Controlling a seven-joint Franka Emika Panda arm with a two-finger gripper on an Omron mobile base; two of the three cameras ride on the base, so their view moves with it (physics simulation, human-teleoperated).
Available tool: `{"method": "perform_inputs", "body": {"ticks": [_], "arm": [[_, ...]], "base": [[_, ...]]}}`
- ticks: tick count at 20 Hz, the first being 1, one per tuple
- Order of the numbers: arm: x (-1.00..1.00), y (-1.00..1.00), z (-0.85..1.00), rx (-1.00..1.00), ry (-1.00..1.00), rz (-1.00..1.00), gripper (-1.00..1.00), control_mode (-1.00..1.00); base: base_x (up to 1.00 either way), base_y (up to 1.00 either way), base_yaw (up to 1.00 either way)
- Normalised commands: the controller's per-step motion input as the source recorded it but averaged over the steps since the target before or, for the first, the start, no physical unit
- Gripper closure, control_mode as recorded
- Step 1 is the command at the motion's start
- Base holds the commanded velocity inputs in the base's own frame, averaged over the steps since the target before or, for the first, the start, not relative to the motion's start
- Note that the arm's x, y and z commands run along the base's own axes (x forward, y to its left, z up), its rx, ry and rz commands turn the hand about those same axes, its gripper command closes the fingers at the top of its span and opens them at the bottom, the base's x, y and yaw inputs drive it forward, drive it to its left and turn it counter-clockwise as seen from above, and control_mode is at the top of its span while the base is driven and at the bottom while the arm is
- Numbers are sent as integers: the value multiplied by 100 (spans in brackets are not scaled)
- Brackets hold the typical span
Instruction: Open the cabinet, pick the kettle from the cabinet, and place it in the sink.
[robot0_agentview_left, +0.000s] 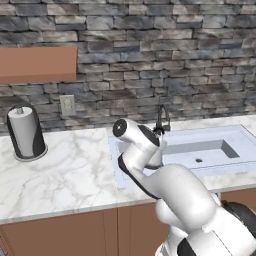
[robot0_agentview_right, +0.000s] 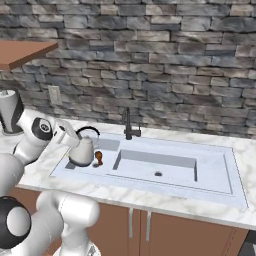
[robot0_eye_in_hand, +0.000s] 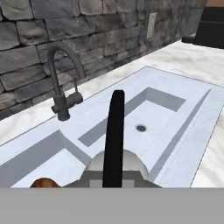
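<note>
White kettle (robot0_agentview_right: 82, 150) at sink (robot0_agentview_right: 220, 187) edge

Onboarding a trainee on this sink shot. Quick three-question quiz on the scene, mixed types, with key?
1. True or false: the kettle is held just above the sink.
2. Which part of the sink is it above? A) left shallow section B) deep basin by the drain C) right rim
3. Fill in: on the counter left of the sink stands a ___ roll.

Key:
1. True
2. A, beside a small brown item; the shut gripper holds its black handle.
3. Paper towel
</note>
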Motion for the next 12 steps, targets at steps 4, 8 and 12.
{"method": "perform_inputs", "body": {"ticks": [4, 8, 12], "arm": [[13, 1, -23, 0, 0, -9, 100, -100], [5, 0, -25, 0, 0, -7, 100, -100], [11, 0, -22, 0, 0, -4, 100, -100]], "base": [[0, 0, 0], [0, 0, 0], [0, 0, 0]]}}
